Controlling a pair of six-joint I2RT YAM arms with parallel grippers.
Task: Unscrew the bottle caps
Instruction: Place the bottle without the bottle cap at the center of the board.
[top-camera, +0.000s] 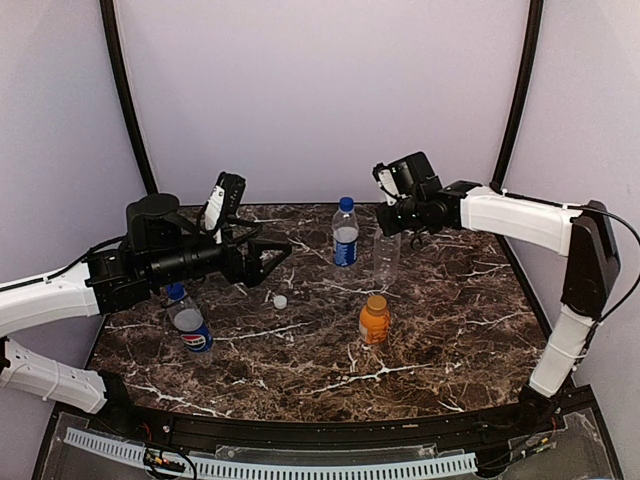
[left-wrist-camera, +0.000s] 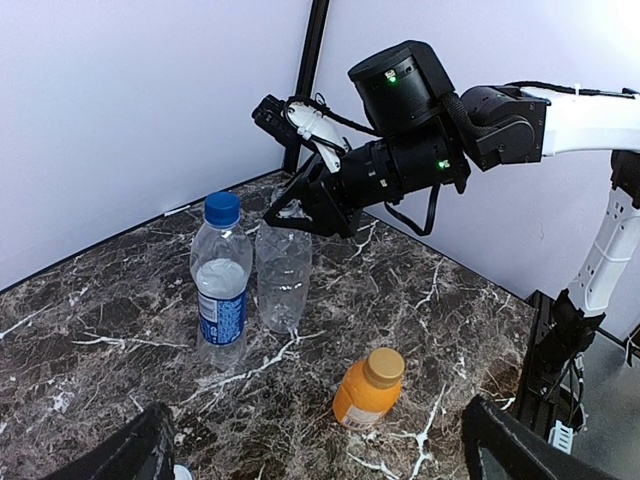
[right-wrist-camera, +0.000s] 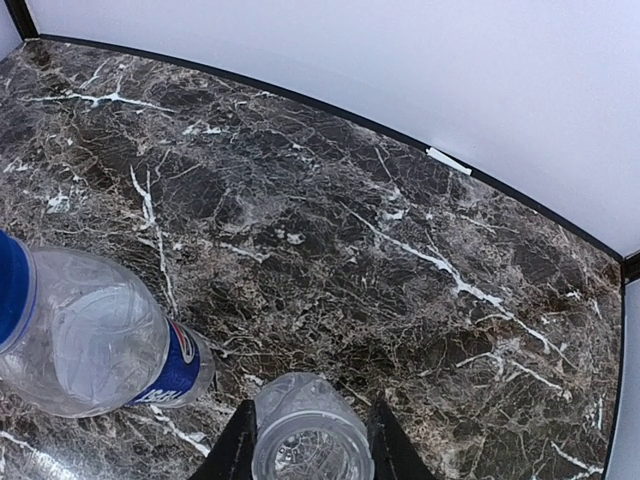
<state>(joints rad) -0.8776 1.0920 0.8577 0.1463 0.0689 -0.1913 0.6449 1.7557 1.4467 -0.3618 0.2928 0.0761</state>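
Observation:
The clear unlabelled bottle (top-camera: 386, 258) stands at the back right with its mouth open and no cap on it. My right gripper (top-camera: 390, 226) is shut on its neck from above; in the right wrist view the fingers (right-wrist-camera: 236, 450) flank the bottle's mouth (right-wrist-camera: 308, 445). A blue-labelled bottle (top-camera: 345, 240) with a blue cap (top-camera: 345, 204) stands just left of it. The short orange bottle (top-camera: 374, 322) keeps its orange cap (top-camera: 376, 302). The Pepsi bottle (top-camera: 190, 322) with its blue cap (top-camera: 176, 291) stands front left. A white cap (top-camera: 280, 301) lies loose on the table. My left gripper (top-camera: 274, 258) is wide open and empty above the table.
The marble table (top-camera: 450, 330) is walled by pale panels at the back and sides. In the left wrist view the orange bottle (left-wrist-camera: 368, 390) stands nearest, with the blue-labelled bottle (left-wrist-camera: 221, 285) and the clear bottle (left-wrist-camera: 284, 275) behind it under the right arm (left-wrist-camera: 420, 150).

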